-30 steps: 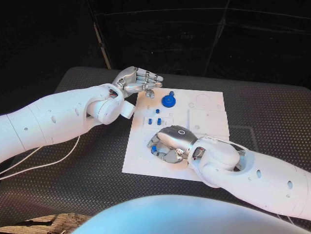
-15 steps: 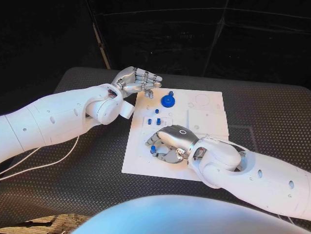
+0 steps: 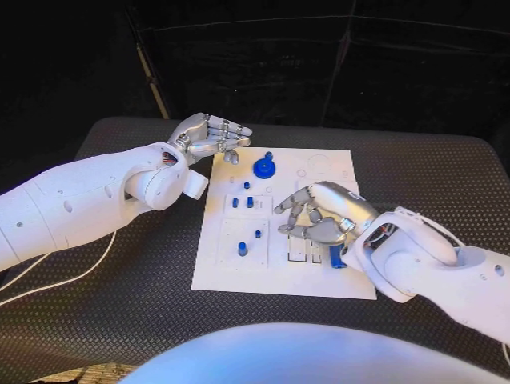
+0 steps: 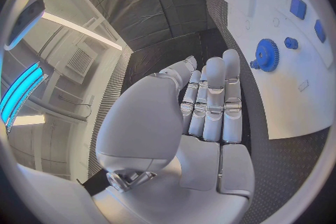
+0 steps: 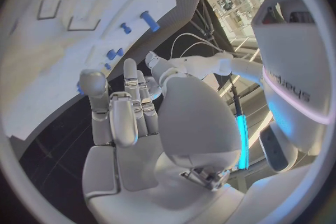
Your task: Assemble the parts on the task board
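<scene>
the task board lay flat in the middle of the black bench, and everything here is placed against it. near its far edge stood a blue gear-like part with a small knob just beyond it; the left wrist view showed the same gear and three smaller blue pieces beside it. toward the board's middle sat a few small blue pegs, and two more pegs stood on a square plate nearer the robot, on the board's left half.

the left hand hovered at the board's far left corner, fingers only slightly bent with nothing visible between them — part open and holding nothing, as far as the head view and its own wrist view showed.

the right hand hung over the board's right half, above the long narrow slots, its fingers bent and apart. a small blue piece showed just behind the hand by the wrist — whether it was touched by the hand or simply lay on the board could not be told, as the hand hid most of it. in the right wrist view the fingers stood fairly straight and apart with nothing in them, so the hand read as open. the slots beneath it were partly covered.
</scene>
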